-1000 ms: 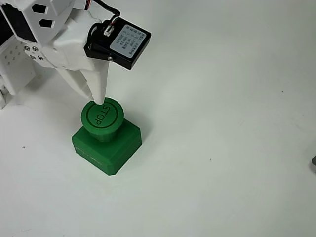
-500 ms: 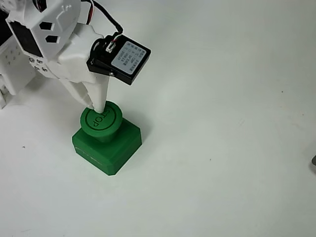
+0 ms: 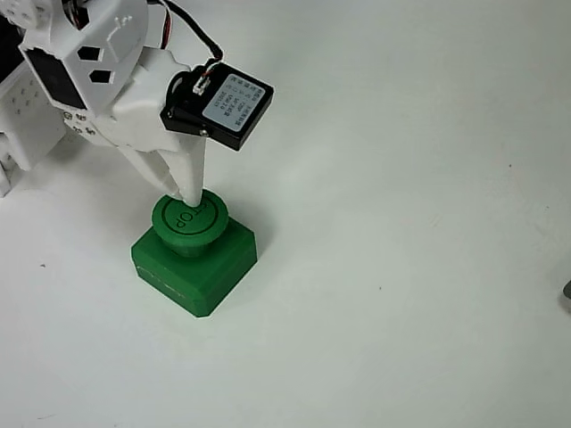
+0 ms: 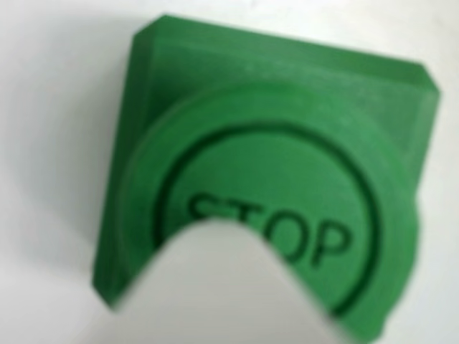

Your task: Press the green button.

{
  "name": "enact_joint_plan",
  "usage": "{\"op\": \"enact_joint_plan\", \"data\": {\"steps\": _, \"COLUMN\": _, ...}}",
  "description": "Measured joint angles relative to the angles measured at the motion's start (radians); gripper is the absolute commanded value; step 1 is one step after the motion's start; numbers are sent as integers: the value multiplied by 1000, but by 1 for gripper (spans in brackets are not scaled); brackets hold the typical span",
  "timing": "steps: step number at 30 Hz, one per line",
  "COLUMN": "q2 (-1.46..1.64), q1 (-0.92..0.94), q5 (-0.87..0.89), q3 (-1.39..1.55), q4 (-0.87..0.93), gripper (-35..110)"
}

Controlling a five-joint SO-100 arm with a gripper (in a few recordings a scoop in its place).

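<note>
Here the gripper, fingers together, touches the green button; embossed "STOP".

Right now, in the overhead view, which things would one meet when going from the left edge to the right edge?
White arm body → green button with the gripper tip on its cap → black labelled block → bare white table.

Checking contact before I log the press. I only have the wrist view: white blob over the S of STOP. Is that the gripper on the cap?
Observer: Yes. In the overhead view the gripper has its closed white fingers pointing down, tip on the green button near the cap's upper edge.
Operator: Anything else near it?
Observer: The white table around the base is bare nearby.
</note>
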Motion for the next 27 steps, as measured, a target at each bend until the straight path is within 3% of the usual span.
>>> {"op": "enact_joint_plan", "data": {"steps": 5, "q2": 78, "q1": -18, "q5": 14, "q3": -8, "q4": 26, "gripper": 0}}
{"op": "enact_joint_plan", "data": {"steps": 13, "q2": 107, "q1": -8, "q5": -21, "q3": -163, "q4": 229, "gripper": 0}}
{"op": "enact_joint_plan", "data": {"steps": 19, "q2": 138, "q1": -6, "q5": -28, "q3": -215, "q4": 253, "gripper": 0}}
{"op": "enact_joint_plan", "data": {"steps": 27, "q2": 456, "q1": -18, "q5": 11, "q3": -130, "q4": 288, "gripper": 0}}
